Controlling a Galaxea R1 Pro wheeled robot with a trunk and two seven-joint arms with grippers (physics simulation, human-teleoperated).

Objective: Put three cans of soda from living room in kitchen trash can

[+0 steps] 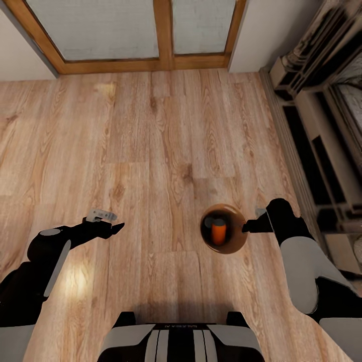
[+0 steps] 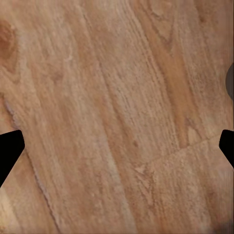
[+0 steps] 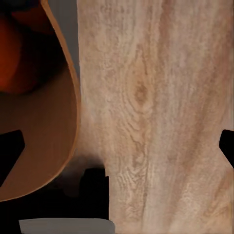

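One can of soda (image 1: 218, 233) stands inside the tash can (image 1: 236, 244) on the wood floor (image 1: 151, 151); apparently two remain. Both the left end effector (image 1: 114, 227) and the right end effector (image 1: 250, 227) are spread (empty).

Even, soft daylight covers the light wood plank floor (image 1: 166, 141), brightest near the left arm. A warm glare patch sits on the boards beside the left arm, and a soft shadow pools along the robot's base. The round glossy brown bin (image 1: 236, 241) shows a faint sheen on its rim, its inside dark around the orange soda can (image 1: 218, 233). Both wrist views are soft and smeared, the wood grain blurred.
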